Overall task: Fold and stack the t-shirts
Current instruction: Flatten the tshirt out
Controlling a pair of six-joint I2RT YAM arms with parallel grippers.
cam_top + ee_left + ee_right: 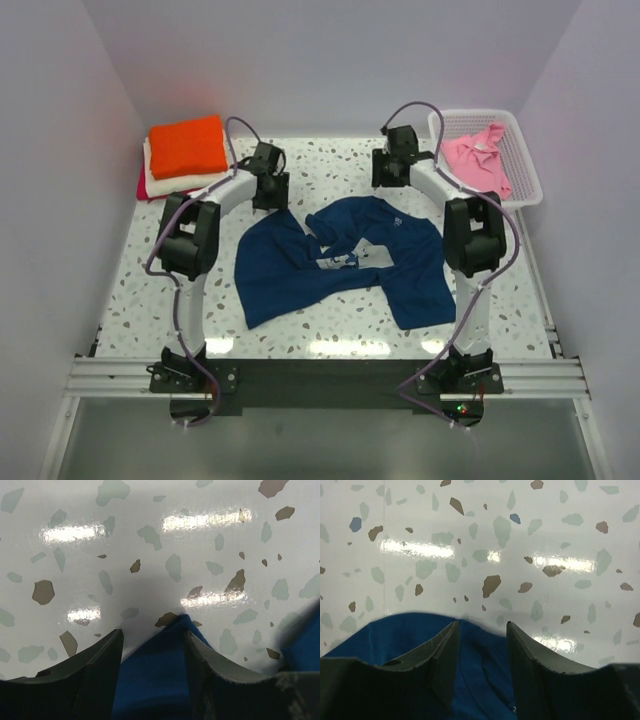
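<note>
Top: navy tee [340,265] lies crumpled, unfolded, btwn left tool [270,190] & right tool [390,170]. Folded stack [185,155] sits outboard of left tool, pink tee [478,160] in basket [525,170] beside right tool, so approx two tees left.
Left wrist: jaws half open, closing on blue cloth.
Right wrist: jaws part open above cloth; rest of tee cut off.

walls [330,60]: plain pale lilac | table [330,165]: glossy speckled terrazzo (bright lamp glare)
</note>
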